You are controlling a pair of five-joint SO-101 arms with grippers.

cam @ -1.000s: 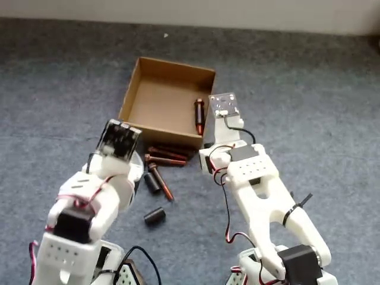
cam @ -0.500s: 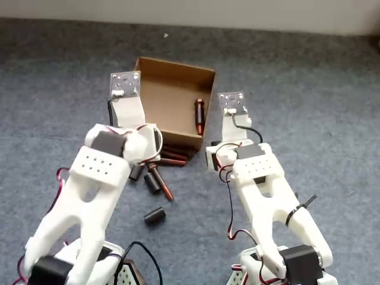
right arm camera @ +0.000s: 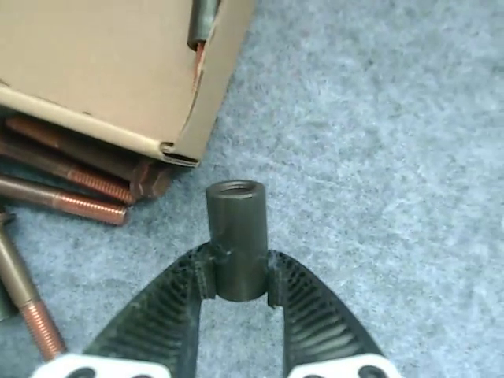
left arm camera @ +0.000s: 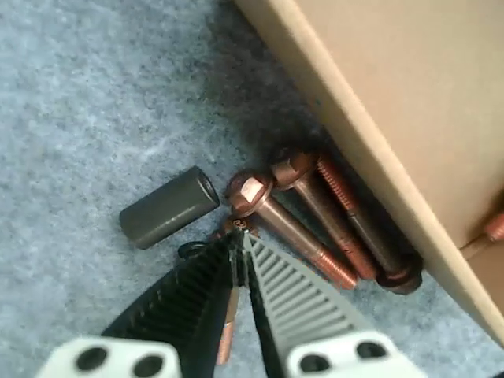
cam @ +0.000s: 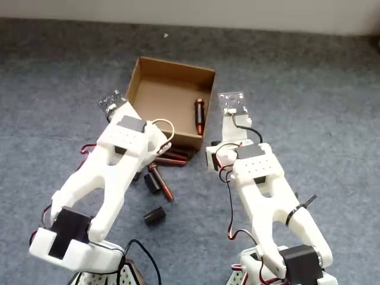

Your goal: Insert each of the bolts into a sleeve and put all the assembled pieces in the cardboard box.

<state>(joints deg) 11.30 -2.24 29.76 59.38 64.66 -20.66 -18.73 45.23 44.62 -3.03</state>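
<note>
High view: the cardboard box (cam: pixel 175 64) is plain brown with its top open and stands on grey carpet (cam: pixel 314 119). One assembled piece (cam: pixel 199 116), a copper bolt with a dark sleeve over one end, lies inside against the wall at 3 o'clock. At 6 o'clock from the box, three bolts (cam: pixel 169 157) lie side by side along the foot of the near wall. They are copper-coloured, with flanged hex heads and thread toward the tip. A fourth bolt (cam: pixel 161 184) lies just beyond them, and a lone sleeve (cam: pixel 154 215), a short dark tube, lies farther out toward 6 o'clock.

The left arm (cam: pixel 113 172) comes in from 7 o'clock over the bolts. In the left wrist view the left gripper (left arm camera: pixel 239 240) has its tips together; a copper shaft shows in the slit behind them, and I cannot tell whether it is clamped. A nearby sleeve (left arm camera: pixel 169 206) lies on its side just beside the bolt heads.

The right arm (cam: pixel 261 190) comes in from 5 o'clock. The right gripper (right arm camera: pixel 239 272) clamps the held sleeve (right arm camera: pixel 236 216) upright with its threaded bore showing, near the box's split corner (right arm camera: pixel 183 150) but apart from it.

The carpet runs on toward 9 and 3 o'clock, and to a pale strip (cam: pixel 237 10) at 12 o'clock.
</note>
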